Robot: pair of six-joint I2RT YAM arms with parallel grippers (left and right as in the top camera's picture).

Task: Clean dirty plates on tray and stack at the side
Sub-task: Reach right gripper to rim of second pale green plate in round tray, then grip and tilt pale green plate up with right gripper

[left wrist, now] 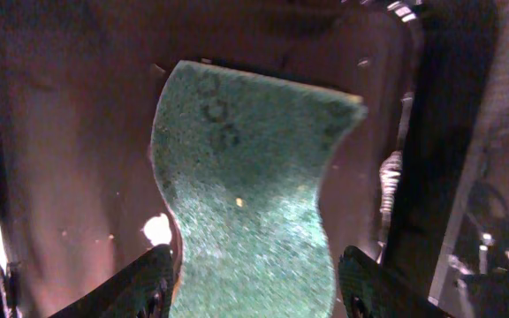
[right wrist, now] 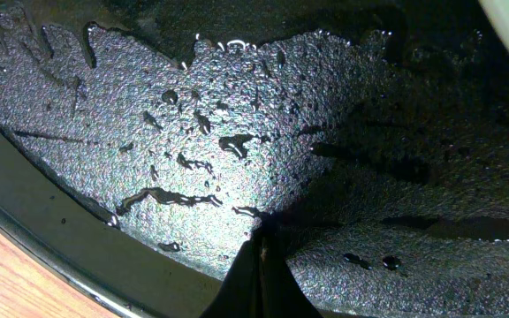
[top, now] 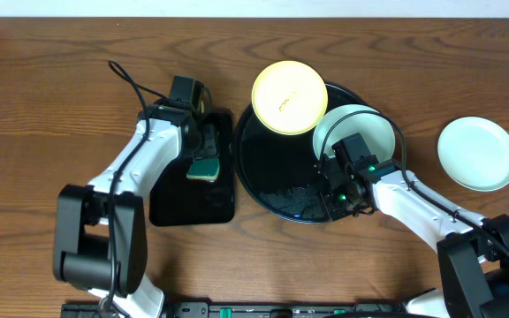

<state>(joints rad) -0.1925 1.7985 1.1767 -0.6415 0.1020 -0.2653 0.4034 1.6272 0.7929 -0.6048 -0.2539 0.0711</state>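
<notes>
Progress: one mint plate [top: 477, 153] lies on the counter [top: 51, 106] to the right, off the tray [top: 272, 177]; this is judged done. The yellow plate [top: 289, 96] and a second mint plate [top: 360, 128] remain at the tray's far rim, uncleaned as far as can be judged.

The left gripper [left wrist: 253, 296] is closing on the sponge [left wrist: 250, 185] over the small tray [top: 224, 199].

The right gripper [right wrist: 259, 265] is clenched, empty, just above the tray floor.

Only the right wrist view shows water droplets [right wrist: 193, 163] on the tray; only the overhead shows all the plates.
</notes>
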